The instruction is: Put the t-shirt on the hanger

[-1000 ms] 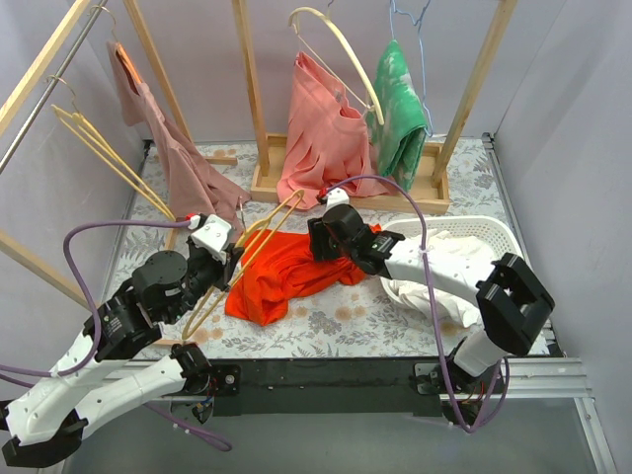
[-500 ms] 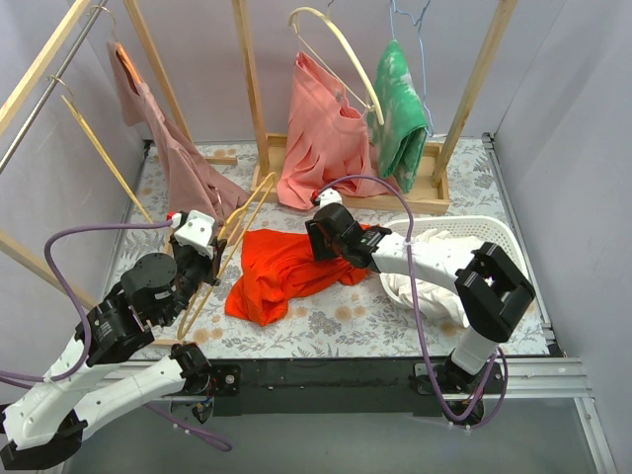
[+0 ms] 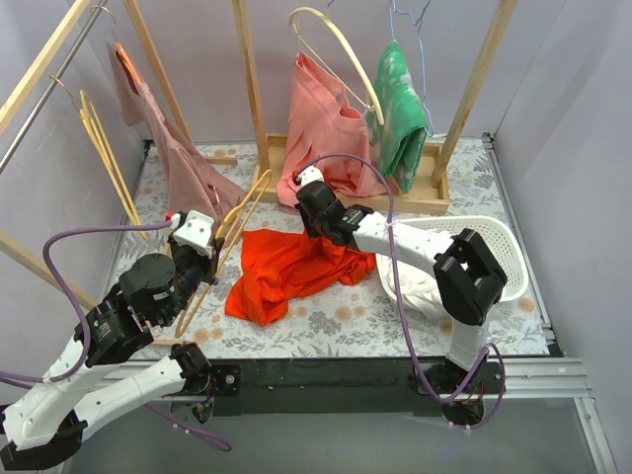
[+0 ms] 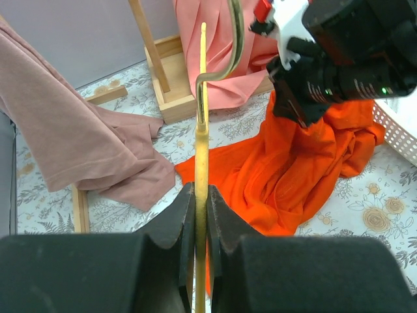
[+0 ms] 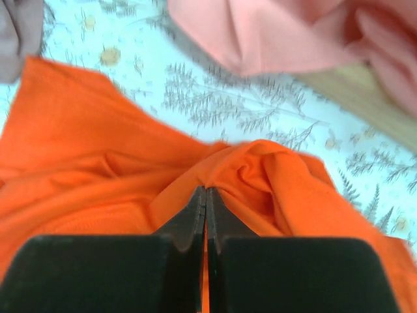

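The red-orange t-shirt (image 3: 286, 275) lies crumpled on the flowered table, also visible in the left wrist view (image 4: 306, 163) and filling the right wrist view (image 5: 91, 150). My right gripper (image 3: 317, 235) (image 5: 206, 190) is shut on a raised fold at the t-shirt's far edge. To the left of the t-shirt, the pale-yellow hanger (image 3: 237, 219) (image 4: 201, 137) slants up off the table. My left gripper (image 3: 202, 269) (image 4: 201, 195) is shut on its thin bar. The hanger's hook end curves up to the left of the right arm.
A wooden rack (image 3: 252, 89) carries a salmon-pink garment (image 3: 321, 133), a green one (image 3: 400, 109) and a cream hanger (image 3: 341, 49). A dusty-pink garment (image 3: 178, 163) trails onto the table. More yellow hangers (image 3: 104, 148) hang at the left. At the right sits a white basket (image 3: 499, 237).
My right gripper slid toward the t-shirt's far edge and closed on a fold. The left arm drew the hanger a little leftward, then held. The hangers on the left rail swung.
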{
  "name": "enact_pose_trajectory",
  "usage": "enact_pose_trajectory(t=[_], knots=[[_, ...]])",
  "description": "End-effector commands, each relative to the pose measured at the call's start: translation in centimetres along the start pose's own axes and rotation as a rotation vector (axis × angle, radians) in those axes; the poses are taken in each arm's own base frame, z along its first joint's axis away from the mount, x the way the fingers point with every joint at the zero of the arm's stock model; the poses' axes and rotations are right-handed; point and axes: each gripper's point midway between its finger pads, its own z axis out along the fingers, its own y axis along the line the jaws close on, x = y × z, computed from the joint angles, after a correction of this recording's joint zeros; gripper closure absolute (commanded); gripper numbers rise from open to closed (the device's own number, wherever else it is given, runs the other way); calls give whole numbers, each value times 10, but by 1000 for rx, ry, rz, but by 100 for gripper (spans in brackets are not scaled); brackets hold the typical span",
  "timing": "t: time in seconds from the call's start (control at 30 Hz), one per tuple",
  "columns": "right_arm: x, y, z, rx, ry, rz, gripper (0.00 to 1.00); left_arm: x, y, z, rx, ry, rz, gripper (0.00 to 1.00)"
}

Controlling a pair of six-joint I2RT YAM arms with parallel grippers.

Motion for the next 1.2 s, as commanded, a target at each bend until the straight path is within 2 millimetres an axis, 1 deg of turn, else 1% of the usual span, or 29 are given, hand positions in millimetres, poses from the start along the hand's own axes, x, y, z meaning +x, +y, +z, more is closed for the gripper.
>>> enact_pose_trajectory(t=[0.0,0.1,0.17,0.23,0.27,0.3,0.33,0.37,0.4,0.43,0.47,0.53,0.57,0.63,0.67,0.73,0.77,0.83,0.87,0.93,0.97,1.0,1.07,1.1,1.13,1.17], knots=[[-43,-8,0,4,-61,3,99,-20,5,-5,-3,-66,-31,100],[-49,-11,-4,6,-74,5,99,-18,4,-6,2,-58,-35,100],[-50,-13,-9,5,-78,13,99,-17,1,-5,14,-55,-34,100],[-47,-13,-11,-2,-70,23,98,-17,-2,-4,30,-52,-32,100],[-49,-13,-16,-13,-76,26,90,-17,-7,-5,54,-53,-29,100],[-49,-13,-19,-18,-78,28,76,-18,-9,-4,68,-52,-28,100],[-45,-13,-21,-22,-72,28,68,-19,-11,-5,80,-54,-29,100],[-50,-14,-30,-29,-89,36,61,-20,-13,-5,91,-56,-29,100],[-50,-14,-35,-38,-92,39,56,-19,-15,-5,103,-54,-27,100],[-45,-15,-39,-47,-85,43,52,-21,-16,-6,108,-55,-26,100],[-52,-16,-55,-62,-117,62,51,-21,-16,-6,112,-57,-24,100],[-52,-17,-68,-87,-136,86,52,-22,-15,-6,109,-60,-21,100],[-44,-19,-77,-96,-136,91,54,-22,-14,-6,106,-63,-19,100],[-33,-17,-82,-121,-121,110,56,-21,-14,-6,104,-60,-15,100],[-19,-17,-80,-121,-96,106,56,-20,-14,-5,104,-59,-13,100],[-4,-18,-75,-112,-64,114,56,-19,-19,-4,123,-54,-11,100],[5,-17,-68,-106,-36,111,56,-18,-20,-3,129,-51,-9,100],[14,-15,-62,-110,-9,117,57,-15,-28,-3,168,-40,-5,100],[19,-14,-55,-108,6,114,57,-13,-31,-3,181,-32,-2,100],[19,-10,-49,-119,10,105,58,-6,-38,-2,215,-9,10,100],[23,-8,-42,-118,28,101,58,0,-45,-3,254,12,25,100],[19,-6,-40,-123,23,101,59,5,-48,-2,272,27,40,100],[22,-3,-34,-128,40,94,59,20,-54,-2,308,66,94,100],[22,-3,-32,-126,41,94,59,23,-53,-2,310,70,107,100],[24,-5,-29,-110,46,90,59,30,-55,0,318,82,132,100],[25,-6,-28,-103,47,88,59,32,-56,-1,330,83,144,100]])
